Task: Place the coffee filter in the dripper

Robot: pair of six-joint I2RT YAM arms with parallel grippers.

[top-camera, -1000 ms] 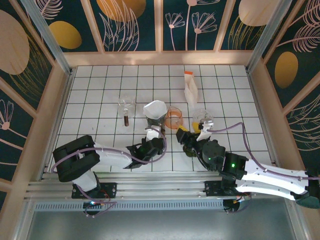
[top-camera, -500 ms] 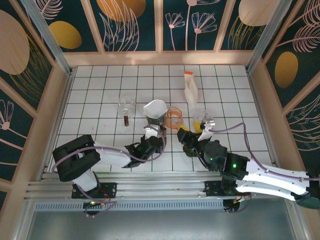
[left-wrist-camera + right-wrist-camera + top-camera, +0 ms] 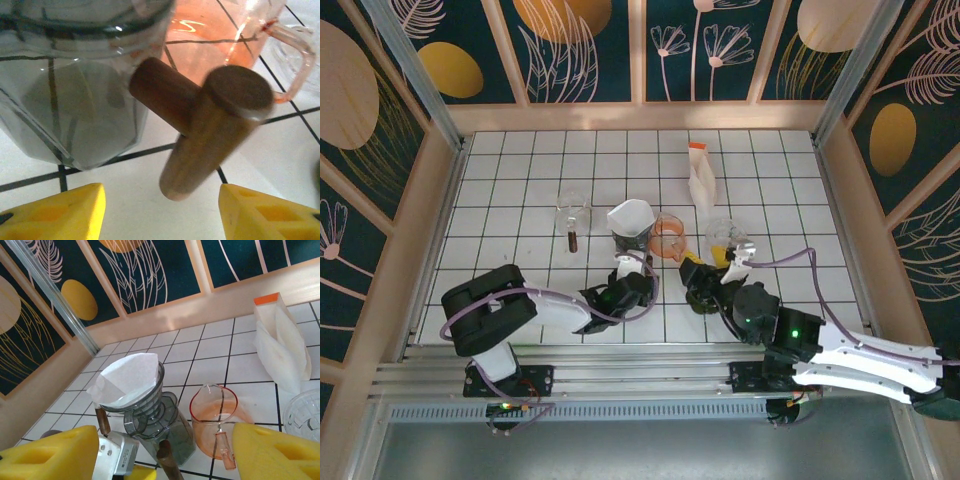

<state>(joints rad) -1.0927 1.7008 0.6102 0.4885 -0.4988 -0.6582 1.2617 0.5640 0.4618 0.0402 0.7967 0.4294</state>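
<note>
Left arm low, right arm raised, both reaching forward, jaws spread.
The left gripper (image 3: 626,270) holds its yellow fingers (image 3: 52,210) wide apart, forearm trailing back to its left; the right gripper (image 3: 706,262), just beside it, is equally spread, forearm trailing back right.

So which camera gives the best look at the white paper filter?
The right wrist view: the coffee filter sits open in the dripper, seen side-on and large. The top external view shows it small, from above.

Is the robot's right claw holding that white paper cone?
No: the right gripper is open and empty, and the coffee filter sits in the dripper.
</note>
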